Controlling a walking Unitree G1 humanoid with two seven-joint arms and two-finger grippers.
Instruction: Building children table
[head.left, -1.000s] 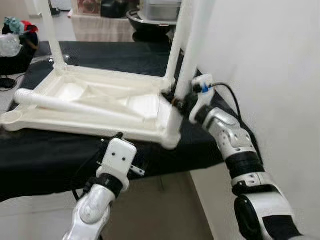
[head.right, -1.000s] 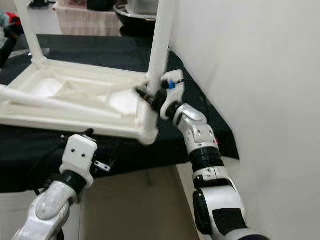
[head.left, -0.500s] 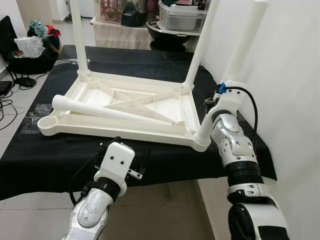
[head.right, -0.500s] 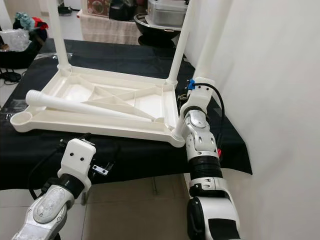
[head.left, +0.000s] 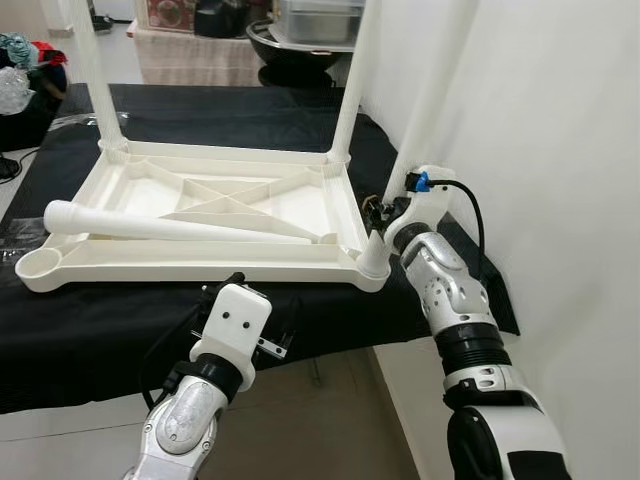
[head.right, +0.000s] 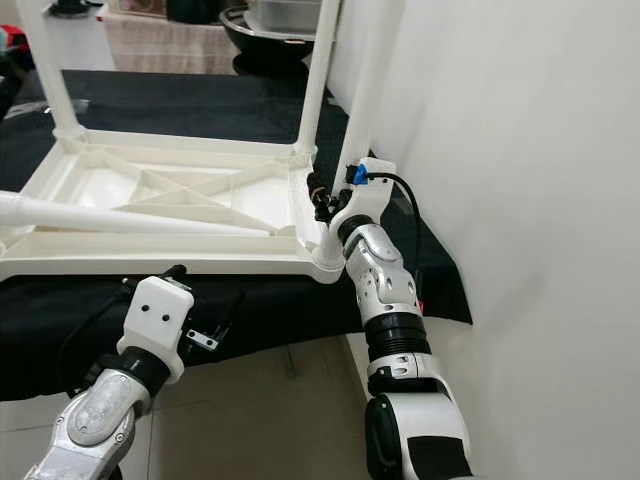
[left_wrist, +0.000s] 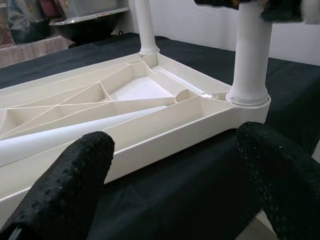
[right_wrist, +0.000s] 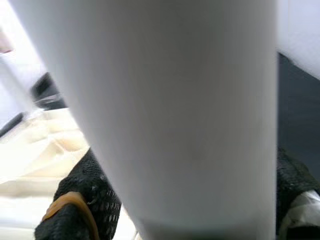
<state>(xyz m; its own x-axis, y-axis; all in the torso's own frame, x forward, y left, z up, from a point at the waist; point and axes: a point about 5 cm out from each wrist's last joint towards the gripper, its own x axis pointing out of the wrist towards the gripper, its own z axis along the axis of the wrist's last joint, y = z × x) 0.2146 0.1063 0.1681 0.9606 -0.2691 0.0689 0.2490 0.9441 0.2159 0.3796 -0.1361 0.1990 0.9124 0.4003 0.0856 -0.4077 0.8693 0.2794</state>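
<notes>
The white table top (head.left: 200, 215) lies upside down on the black surface (head.left: 250, 110) so legs can go in, and the right hand (head.left: 385, 215) squeezes the near corner leg (head.left: 425, 110) to twist it into its socket, while the left hand (left_wrist: 170, 165) waits wide open, holding nothing.

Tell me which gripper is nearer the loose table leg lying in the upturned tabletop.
Left. The left gripper hovers open just below the loose leg; the right gripper clamps the corner leg.

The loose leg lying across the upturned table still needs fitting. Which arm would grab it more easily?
Probably the left: the left gripper hovers open near the loose leg, while the right gripper is clamped on a corner leg.
</notes>
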